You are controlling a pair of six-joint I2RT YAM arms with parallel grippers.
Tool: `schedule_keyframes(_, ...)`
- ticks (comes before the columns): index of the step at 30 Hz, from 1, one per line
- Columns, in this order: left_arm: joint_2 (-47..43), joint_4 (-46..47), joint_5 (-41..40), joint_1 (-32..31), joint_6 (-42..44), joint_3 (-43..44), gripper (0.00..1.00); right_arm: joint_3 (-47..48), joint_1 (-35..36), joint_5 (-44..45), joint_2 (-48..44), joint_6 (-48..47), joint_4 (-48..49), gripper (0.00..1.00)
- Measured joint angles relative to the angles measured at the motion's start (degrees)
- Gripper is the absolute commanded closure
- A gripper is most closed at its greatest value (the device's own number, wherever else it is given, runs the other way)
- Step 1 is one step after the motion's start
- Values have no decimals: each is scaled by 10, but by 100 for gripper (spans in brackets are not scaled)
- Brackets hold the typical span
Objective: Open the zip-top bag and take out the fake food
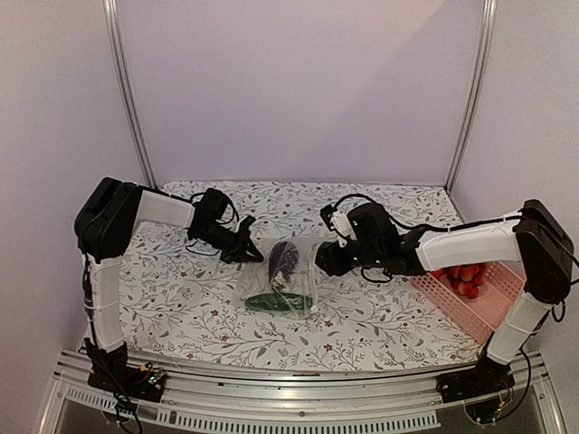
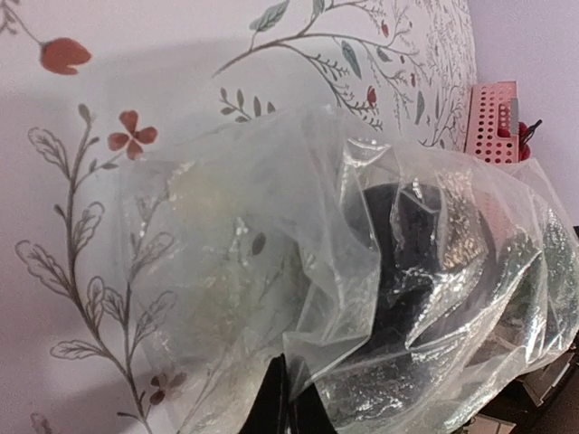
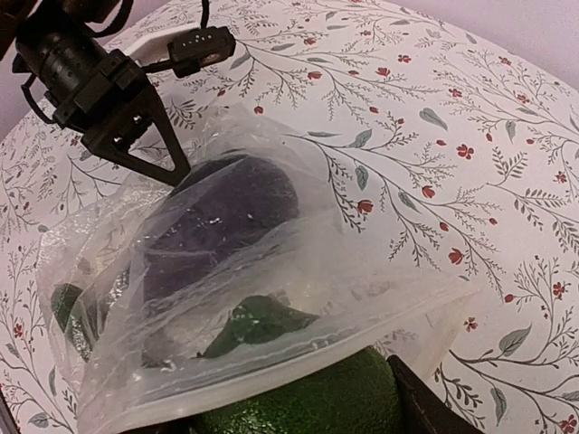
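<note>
clear crinkly plastic is what i'm working with here: the zip-top bag (image 1: 288,280) sits mid-counter (image 1: 172,303) between the two arms, puffed up and partly lifted, with the dark eggplant (image 3: 226,212) and the green cucumber (image 1: 276,303) inside it. the left tool (image 1: 251,255) has its fingers drawn together to a point on the bag's far-left edge, and the right wrist view seems to show film pinched between them. the right tool (image 1: 322,263) is pressed against the opposite side of the bag. only one finger (image 3: 421,402) shows in its own camera, beside a rounded green piece, and it is a little over half open, but i cannot tell whether it has the film. red strawberries (image 1: 463,276) lie in the pink basket (image 1: 488,307) off to the right. my read is that the film is light, limp and slick, so it will slip out of a shallow pinch and crumple rather than push. the pieces inside look rigid and light, and will likely roll. i'd take hold on the stiffer zip strip, one lip per tool, not on the loose wall.
</note>
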Motion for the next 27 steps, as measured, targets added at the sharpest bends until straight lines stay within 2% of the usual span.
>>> schedule_keyframes(8,0,0,-12,5,-6,0,100,-60,-19,-37,-108,3,-75,55)
schedule_keyframes(13,0,0,-13,6,-10,0,100,-115,-109,-67,-202,43,-142,54)
schedule_keyframes(19,0,-1,-12,6,-10,8,100,-119,-222,-73,-311,79,-188,54)
schedule_keyframes(27,0,-2,-10,6,-10,9,100,-119,-333,-35,-333,103,-274,50)
